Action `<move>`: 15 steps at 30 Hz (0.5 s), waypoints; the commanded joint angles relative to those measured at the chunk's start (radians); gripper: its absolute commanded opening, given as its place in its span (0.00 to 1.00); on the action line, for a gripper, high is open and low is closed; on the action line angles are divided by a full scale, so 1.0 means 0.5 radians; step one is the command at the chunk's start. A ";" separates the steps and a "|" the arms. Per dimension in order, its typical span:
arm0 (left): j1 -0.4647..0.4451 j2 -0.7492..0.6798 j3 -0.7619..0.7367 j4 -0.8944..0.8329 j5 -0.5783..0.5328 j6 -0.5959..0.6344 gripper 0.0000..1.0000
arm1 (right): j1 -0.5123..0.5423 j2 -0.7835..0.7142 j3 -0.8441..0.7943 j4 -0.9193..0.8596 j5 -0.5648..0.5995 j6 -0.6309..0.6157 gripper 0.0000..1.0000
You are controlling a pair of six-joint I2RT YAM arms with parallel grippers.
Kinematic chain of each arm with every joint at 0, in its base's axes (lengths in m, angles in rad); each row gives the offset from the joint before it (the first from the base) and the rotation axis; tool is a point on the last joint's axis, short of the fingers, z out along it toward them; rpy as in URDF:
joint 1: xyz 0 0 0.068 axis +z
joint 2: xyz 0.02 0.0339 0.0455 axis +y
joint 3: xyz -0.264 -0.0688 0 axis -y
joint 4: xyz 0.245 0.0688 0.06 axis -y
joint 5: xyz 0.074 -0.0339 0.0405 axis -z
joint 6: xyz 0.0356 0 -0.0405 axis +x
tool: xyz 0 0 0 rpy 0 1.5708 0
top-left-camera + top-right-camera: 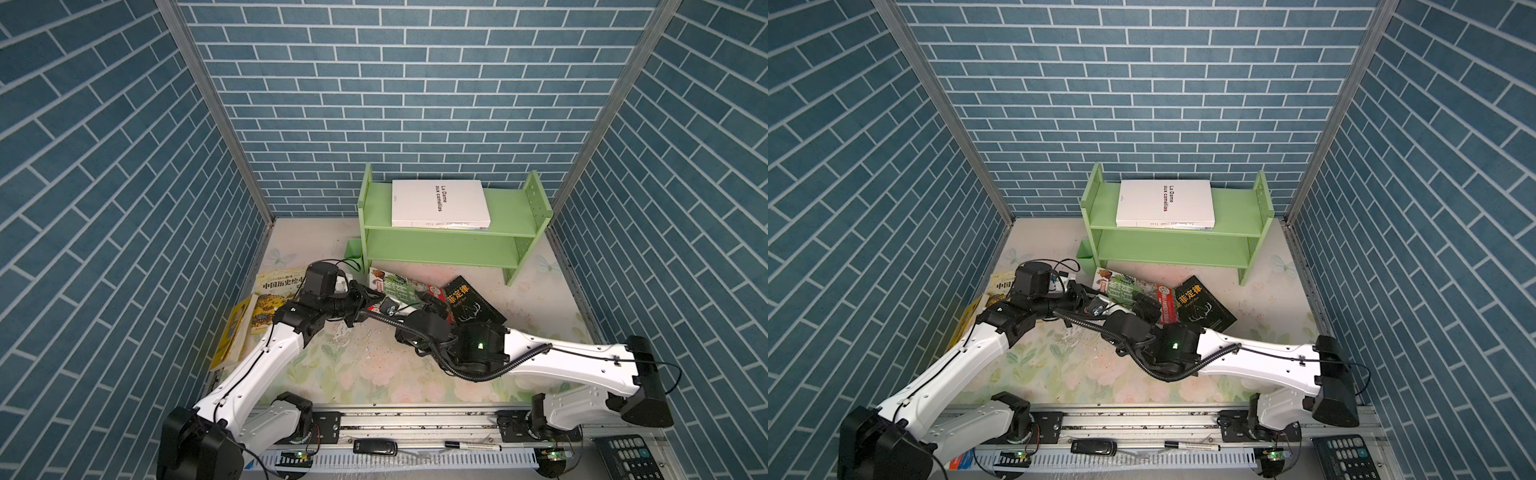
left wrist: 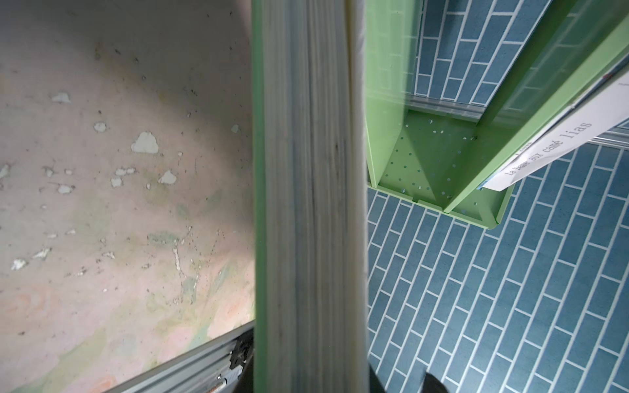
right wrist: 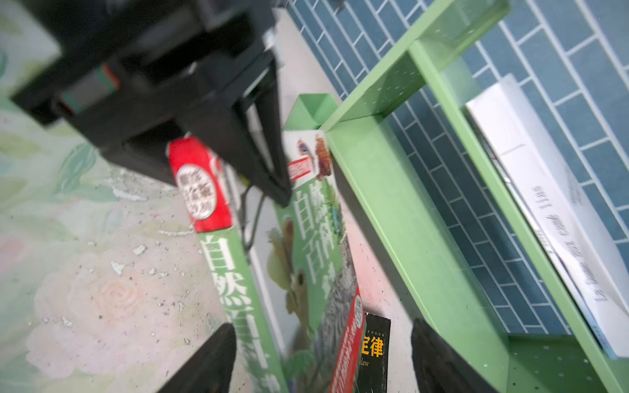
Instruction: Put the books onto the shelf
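The left pincer (image 1: 375, 296) is clamped on one short end of the green nature book (image 1: 400, 286). In the left wrist view the book appears edge-on, running straight out from that pincer. The right pincer (image 3: 321, 328) stands with its jaws wide apart at the book's other end. It straddles the spine and grips nothing that I can see. The book is tipped up off the worktop (image 1: 353, 365), and its long axis runs from one pincer to the other, roughly along the front of the light green shelf (image 1: 440, 246). The shelf lies just beyond the book, on the side away from both arms, so the way in is across the book's length rather than along it. The held end sits near the small cup-box (image 1: 354, 251) on the shelf's side. The loose end overlaps the black book (image 1: 473, 305), which lies flat on the worktop. A white book (image 1: 438, 203) is already on the upper tier, and the lower tier looks empty. I'd say the left arm is better placed to carry this one, since it alone has a hold.
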 commanded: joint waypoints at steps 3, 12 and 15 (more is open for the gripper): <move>0.000 -0.220 0.083 0.397 0.045 0.315 0.08 | -0.012 -0.420 -0.069 -0.029 0.104 0.442 0.87; -0.001 -0.339 0.134 0.342 0.189 0.627 0.05 | -0.283 -1.314 -0.567 0.104 -0.140 1.146 0.97; -0.003 -0.390 0.084 0.466 0.255 0.594 0.01 | -0.365 -1.589 -0.713 0.091 -0.179 1.363 0.98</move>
